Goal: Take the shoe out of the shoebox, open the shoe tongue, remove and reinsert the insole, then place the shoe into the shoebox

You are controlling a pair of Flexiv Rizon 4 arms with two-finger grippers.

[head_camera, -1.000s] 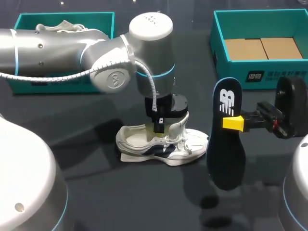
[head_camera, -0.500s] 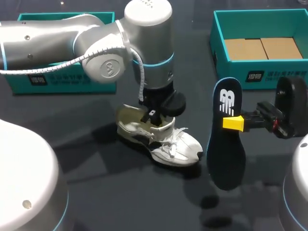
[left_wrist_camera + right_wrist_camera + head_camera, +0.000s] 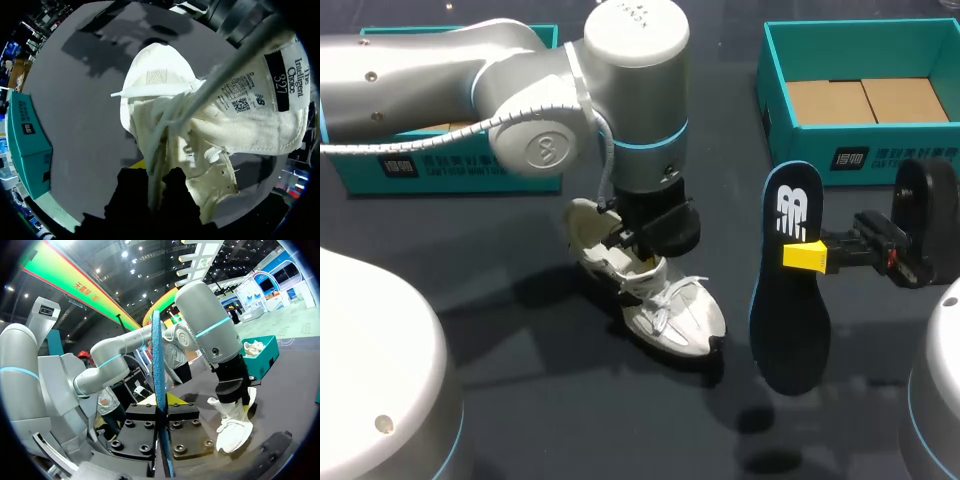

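- Head view: left gripper [image 3: 642, 243] clamps the white lace-up fabric sneaker [image 3: 670, 315] at its collar, toe toward 5 o'clock.
- Right gripper [image 3: 807, 256], at its 3 o'clock, clamps the upright dark-blue foam insole [image 3: 790, 330] bearing a white logo.
- Left wrist view: tongue label [image 3: 280, 75] carries black print.

1. You have a dark grey table [image 3: 520, 400] carrying everything.
2. Two brown cardboard panels [image 3: 865, 100] lie flat, side by side, inside the far-right teal box [image 3: 800, 140].
3. A spare white shoe [image 3: 253, 346] sits in the far-left teal box [image 3: 470, 175].

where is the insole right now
Head view, right of centre: the insole hangs upright in the right end effector, just right of the shoe, in front of the right shoebox.
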